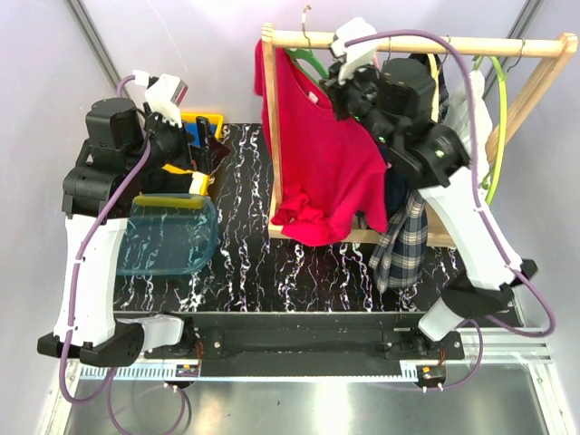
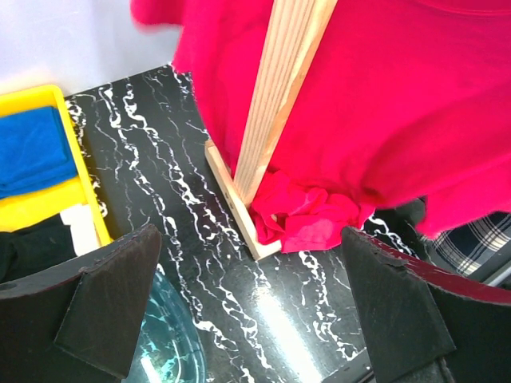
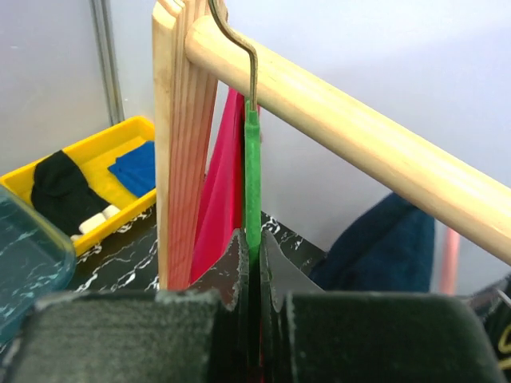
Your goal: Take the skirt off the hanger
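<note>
The skirt (image 1: 405,240) hangs on the green hanger, below the right gripper (image 3: 253,243). It is red, its hem falling in loose folds close to the table.

The right gripper sits up under the rail (image 3: 359,136), its jaws pinched tight on the neck of the green hanger (image 3: 252,175) (the one carrying the red skirt), whose wire hook is lifted off the rail, in front of and above it.

The left gripper (image 2: 251,255) is held with its fingers spread wide and nothing between them. Ahead of it stands the rack's foot with the skirt hem bunched against it.

The table (image 1: 245,236) is glossy black marble with white veins. To the left gripper's left is a yellow tray (image 2: 80,163) holding a blue cloth (image 2: 32,152), and beneath that arm a clear bluish tub (image 1: 168,236). The walls (image 1: 181,45) are plain and pale.
</note>
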`<state>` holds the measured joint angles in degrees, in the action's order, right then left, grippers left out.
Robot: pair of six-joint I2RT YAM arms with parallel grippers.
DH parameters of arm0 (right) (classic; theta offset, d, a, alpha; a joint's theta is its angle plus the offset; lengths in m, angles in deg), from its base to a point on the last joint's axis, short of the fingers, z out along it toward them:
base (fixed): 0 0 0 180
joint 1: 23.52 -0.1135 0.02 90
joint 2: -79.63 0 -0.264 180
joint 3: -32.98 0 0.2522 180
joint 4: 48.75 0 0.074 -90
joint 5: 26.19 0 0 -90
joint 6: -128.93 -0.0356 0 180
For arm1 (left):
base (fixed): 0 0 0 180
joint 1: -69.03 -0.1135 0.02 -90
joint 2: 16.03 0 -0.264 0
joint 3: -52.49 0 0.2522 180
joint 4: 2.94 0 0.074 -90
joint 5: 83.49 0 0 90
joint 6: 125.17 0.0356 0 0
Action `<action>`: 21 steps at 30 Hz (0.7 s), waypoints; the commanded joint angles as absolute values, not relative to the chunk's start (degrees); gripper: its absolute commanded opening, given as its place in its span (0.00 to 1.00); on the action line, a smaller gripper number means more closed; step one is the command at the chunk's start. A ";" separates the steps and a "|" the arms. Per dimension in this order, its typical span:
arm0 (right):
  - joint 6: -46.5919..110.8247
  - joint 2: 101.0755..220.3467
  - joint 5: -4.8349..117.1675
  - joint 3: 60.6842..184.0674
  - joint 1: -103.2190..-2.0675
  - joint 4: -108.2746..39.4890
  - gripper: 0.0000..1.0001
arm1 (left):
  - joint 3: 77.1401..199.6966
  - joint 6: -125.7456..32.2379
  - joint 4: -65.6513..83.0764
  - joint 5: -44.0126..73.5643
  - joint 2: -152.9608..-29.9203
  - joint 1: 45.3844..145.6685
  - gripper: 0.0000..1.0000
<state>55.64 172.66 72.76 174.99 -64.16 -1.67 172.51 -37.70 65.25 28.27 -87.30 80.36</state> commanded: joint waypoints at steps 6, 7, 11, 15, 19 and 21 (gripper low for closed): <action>45.61 151.99 63.99 162.34 -65.79 3.06 0.00 | 180.50 -39.83 63.55 34.71 -89.42 80.28 0.99; 45.35 151.01 60.94 162.23 -66.05 4.63 0.00 | 182.86 -40.35 63.81 35.51 -89.95 80.45 0.99; 42.45 150.91 52.66 168.80 -65.97 20.01 0.00 | 188.23 -41.42 64.87 36.40 -93.37 85.70 0.99; 36.48 152.40 44.13 171.55 -66.14 21.88 0.00 | 189.29 -40.80 64.87 35.17 -94.96 91.61 0.99; 34.89 152.93 42.18 172.07 -66.58 21.61 0.00 | 190.70 -40.71 64.78 37.36 -96.80 92.67 0.99; 35.85 152.84 43.15 171.90 -66.67 22.05 0.00 | 191.75 -39.05 64.61 41.55 -97.42 92.67 0.99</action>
